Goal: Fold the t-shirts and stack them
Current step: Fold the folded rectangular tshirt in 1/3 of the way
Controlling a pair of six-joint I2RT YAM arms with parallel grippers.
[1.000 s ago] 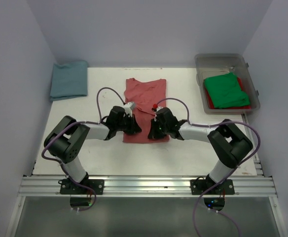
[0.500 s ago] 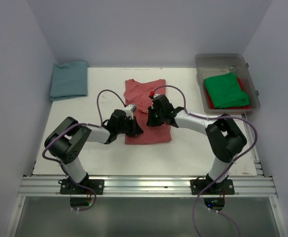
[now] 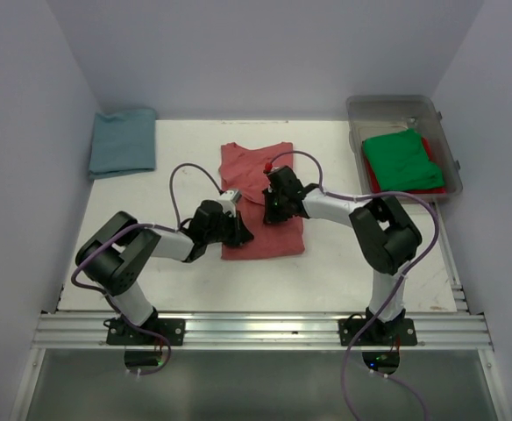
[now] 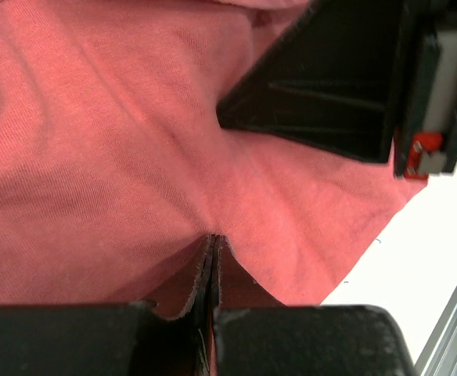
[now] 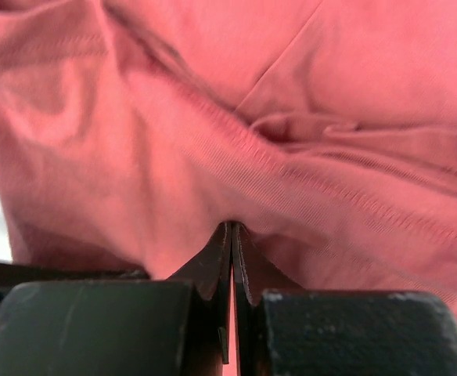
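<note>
L gripper [image 3: 238,230] [image 4: 213,240]: jaws fully closed, a thin pinch of salmon-red t-shirt [image 3: 258,162] [image 4: 95,157] caught between the tips. In the wrist view the cloth creases fan out from the pinch point. It sits low at the shirt's left side, toward the near end.

R gripper [image 3: 273,207] [image 5: 232,229]: also closed tight, nipping a ridge of the same shirt [image 5: 330,94]. A seam and a few soft folds run across the cloth just beyond the tips. It's over the shirt approx. mid-length, a bit right of centre, farther from me than the L one. The two grippers are near each other, but I can't tell whether they touch.

The shirt lies in the middle of the table [image 3: 344,254] as a narrow strip, neck end at the far side. The near end lies flat w/ its hem toward me, and the cloth is rumpled between my grippers. Can't tell how high the pinched bits are lifted.

Farther out:
- teal-blue t-shirt [image 3: 123,140]: folded, at the far left corner of the table, well apart from me.
- clear bin [image 3: 392,102]: at the far right.
- green t-shirt [image 3: 401,158]: folded, inside the bin, on top.
- red t-shirt [image 3: 371,182]: under the green one, only its edges showing.
</note>
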